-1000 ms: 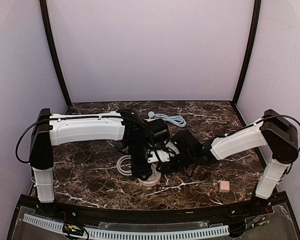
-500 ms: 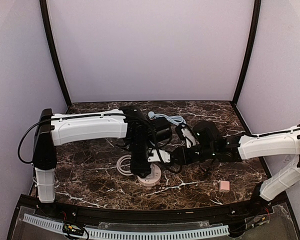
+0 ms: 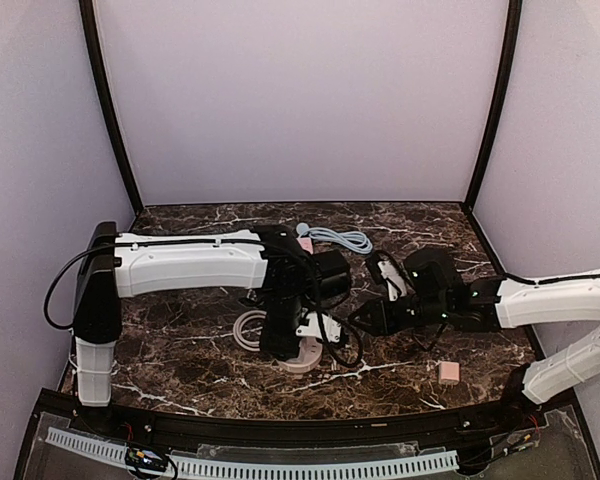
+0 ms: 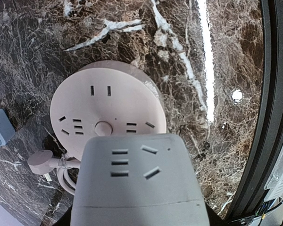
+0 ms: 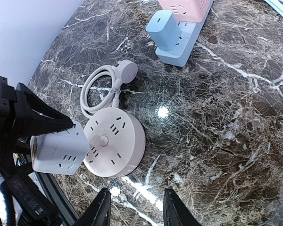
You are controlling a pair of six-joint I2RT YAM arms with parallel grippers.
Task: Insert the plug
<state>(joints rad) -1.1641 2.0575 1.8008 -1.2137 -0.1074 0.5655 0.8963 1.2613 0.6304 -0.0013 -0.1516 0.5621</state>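
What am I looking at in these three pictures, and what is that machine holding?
Two robot arms are bolted to a marble table. One picture looks down from above and behind; the other two come from cameras on the wrists. The left gripper clamps a pale cube adapter over a round socket hub, whose cord lies coiled beside it. The right gripper is open and empty. Farther back lies a blue power strip with a blue charger plugged in; a small pink block sits near the right arm.
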